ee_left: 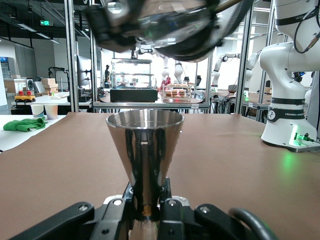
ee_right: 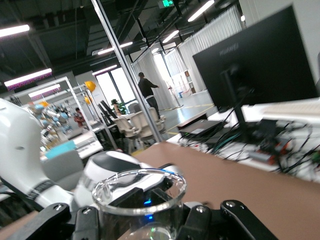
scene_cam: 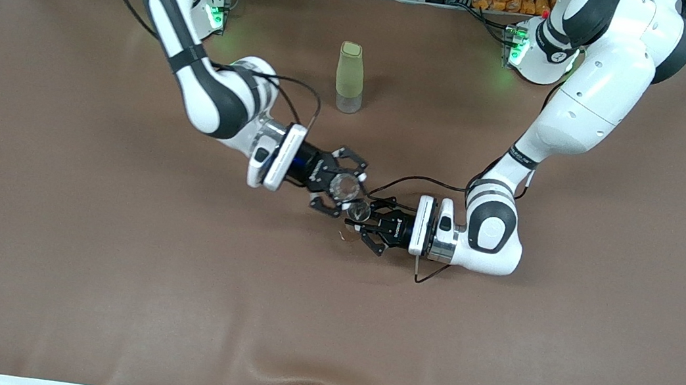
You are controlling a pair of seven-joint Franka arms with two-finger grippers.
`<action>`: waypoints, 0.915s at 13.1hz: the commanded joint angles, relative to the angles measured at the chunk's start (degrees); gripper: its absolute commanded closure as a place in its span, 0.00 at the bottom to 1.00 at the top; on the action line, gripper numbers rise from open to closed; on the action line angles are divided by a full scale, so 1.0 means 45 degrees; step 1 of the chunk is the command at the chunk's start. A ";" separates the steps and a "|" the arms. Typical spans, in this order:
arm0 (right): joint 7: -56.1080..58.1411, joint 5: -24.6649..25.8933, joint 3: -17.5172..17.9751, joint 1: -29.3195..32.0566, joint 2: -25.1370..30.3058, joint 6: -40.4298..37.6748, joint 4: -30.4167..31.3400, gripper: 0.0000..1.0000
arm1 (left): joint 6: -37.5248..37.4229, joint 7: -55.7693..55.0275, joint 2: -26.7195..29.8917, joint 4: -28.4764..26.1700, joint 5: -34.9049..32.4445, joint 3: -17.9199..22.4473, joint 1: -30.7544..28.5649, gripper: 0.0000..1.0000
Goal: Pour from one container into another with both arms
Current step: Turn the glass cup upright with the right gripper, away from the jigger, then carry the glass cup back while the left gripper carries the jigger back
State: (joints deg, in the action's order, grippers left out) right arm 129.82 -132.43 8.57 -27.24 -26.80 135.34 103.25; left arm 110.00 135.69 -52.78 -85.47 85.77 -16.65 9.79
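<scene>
Right hand, at frame centre, grips a glass beaker, seemingly tipped over the steel cup clamped in the left hand.

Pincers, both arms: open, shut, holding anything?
Left pincer: shut on the steel cup, over the table's middle.
Right pincer: shut on the clear glass, held beside and above that cup.

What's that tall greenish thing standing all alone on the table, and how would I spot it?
Start at the brown table and look between the two arms' bases. There stands a tall bottle, farther from the front camera than both grippers. It is pale yellow-green with a clear bottom, and nothing holds it, unlike the shiny cups in the grippers.
</scene>
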 commanded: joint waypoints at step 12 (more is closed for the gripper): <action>0.2890 0.7584 0.0166 0.6554 0.0349 -0.7529 0.2249 1.00 | -0.2215 0.0355 0.0303 -0.0479 -0.3488 -0.0030 -0.2972 1.00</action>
State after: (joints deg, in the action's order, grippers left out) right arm 142.24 -104.31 8.23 -3.27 -26.40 106.35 111.41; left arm 102.37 136.07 -52.77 -85.92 73.95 -16.33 -0.19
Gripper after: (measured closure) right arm 0.841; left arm 0.793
